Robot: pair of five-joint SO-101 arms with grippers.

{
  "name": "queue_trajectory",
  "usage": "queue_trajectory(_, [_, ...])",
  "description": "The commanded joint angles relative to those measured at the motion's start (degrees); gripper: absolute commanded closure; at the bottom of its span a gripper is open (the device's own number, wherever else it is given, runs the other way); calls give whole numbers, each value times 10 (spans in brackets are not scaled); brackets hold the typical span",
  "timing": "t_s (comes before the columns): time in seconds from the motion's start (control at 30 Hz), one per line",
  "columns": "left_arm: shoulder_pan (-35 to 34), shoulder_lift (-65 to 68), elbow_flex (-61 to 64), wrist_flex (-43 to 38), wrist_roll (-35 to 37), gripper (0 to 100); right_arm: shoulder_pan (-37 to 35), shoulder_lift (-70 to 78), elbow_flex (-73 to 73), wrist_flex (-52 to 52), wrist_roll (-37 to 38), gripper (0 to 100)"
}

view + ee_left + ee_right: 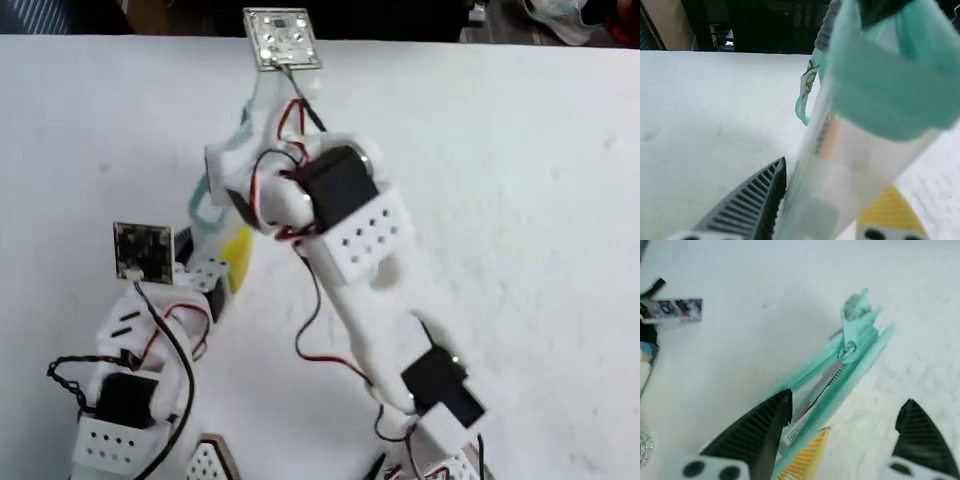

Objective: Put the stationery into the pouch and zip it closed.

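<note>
We note the left hand [835, 175] at the lower left of the high view, clenched on the pouch [199, 205]. The pouch sits left of centre over the white bench [520, 200]. At centre, the right hand [847, 400] is released, its black fingers [765, 425] spread wide with the teal zip edge between them. The zip teeth gape beside the slider [849, 347].

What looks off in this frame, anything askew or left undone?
The pouch is pinched in the left gripper, and its zipper is split open on one side of the slider, with something inside showing through the gap. The right gripper is open astride it, not on the slider. Nothing looks spilled or damaged.
</note>
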Motion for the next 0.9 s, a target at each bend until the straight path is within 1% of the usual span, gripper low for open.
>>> queue_trajectory(0.0, [2,-5,-26,-3,4,767,-1,4,-11,3,4,735])
queue_trajectory(0.03, [2,-5,-27,-3,4,767,0,4,-11,3,21,783])
queue_trajectory(0.13, [11,-5,-30,-1,4,766,10,10,-7,0,103,969])
queue_trajectory(0.17, [19,-5,-30,0,3,766,11,13,-4,0,132,993])
queue_trajectory(0.23, [33,-5,-30,3,-22,766,12,23,-5,6,175,936])
queue_trajectory(0.27, [41,-5,-30,11,-33,766,12,29,-10,13,183,924])
queue_trajectory(0.33, [56,-6,-31,17,-47,766,12,37,-11,18,185,937])
queue_trajectory(0.4, [62,-6,-31,21,-48,766,19,38,-11,17,185,981])
queue_trajectory(0.47, [62,-6,-39,29,-48,765,31,36,-11,15,187,978])
queue_trajectory(0.53, [63,-6,-67,64,-46,762,50,37,-22,15,189,981])
queue_trajectory(0.7, [88,-6,-183,210,-45,725,102,37,-93,17,189,983])
queue_trajectory(0.8, [101,-6,-209,240,-48,722,126,37,-141,18,204,983])
queue_trajectory(0.87, [98,-6,-209,239,-50,722,131,38,-164,17,255,983])
